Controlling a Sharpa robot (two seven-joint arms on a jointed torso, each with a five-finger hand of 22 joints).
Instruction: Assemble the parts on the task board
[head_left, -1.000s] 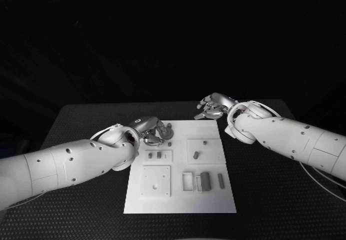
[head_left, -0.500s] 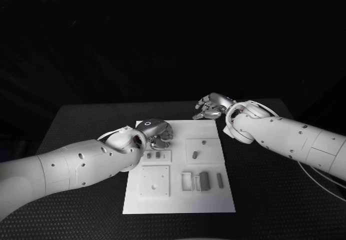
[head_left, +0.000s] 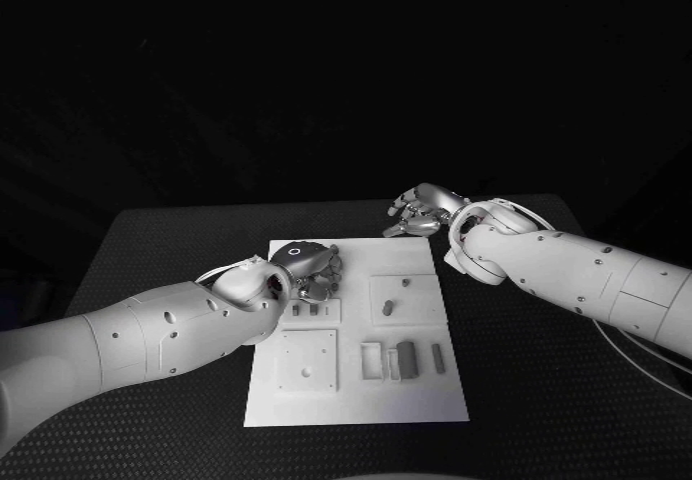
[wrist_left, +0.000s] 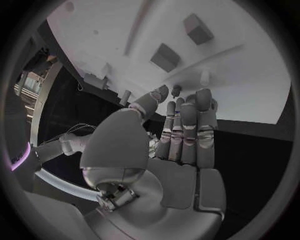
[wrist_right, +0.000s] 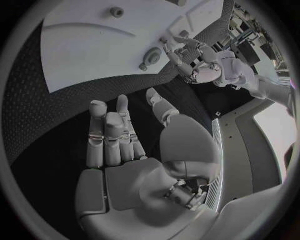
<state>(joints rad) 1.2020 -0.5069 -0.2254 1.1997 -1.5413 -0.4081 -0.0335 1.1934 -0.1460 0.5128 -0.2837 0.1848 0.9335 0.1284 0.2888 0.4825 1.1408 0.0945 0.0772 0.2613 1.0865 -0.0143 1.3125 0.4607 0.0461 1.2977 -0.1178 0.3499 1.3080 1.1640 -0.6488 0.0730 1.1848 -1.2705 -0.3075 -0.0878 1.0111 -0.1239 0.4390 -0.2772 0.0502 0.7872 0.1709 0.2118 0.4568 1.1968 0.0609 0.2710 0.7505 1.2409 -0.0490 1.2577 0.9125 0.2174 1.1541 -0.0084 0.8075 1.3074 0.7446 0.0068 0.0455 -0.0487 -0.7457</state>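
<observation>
White task board (head_left: 361, 390), small grey parts (head_left: 408, 359) seated in its recesses.
Left hand (head_left: 315, 268) hovers over the board's far-left corner, right hand (head_left: 414, 215) past its far edge; both loosely open, empty. Parts look light, rigid, slippery: pinch their long sides.

head view: high, looking down and forward on the task board (head_left: 361, 400) at mid-distance | left wrist view: behind the left hand (wrist_left: 169, 150), close over the task board (wrist_left: 250, 90) | right wrist view: behind the right hand (wrist_right: 131, 165), above the tabletop (wrist_right: 37, 115) beside the board | shared: task board, left hand
</observation>
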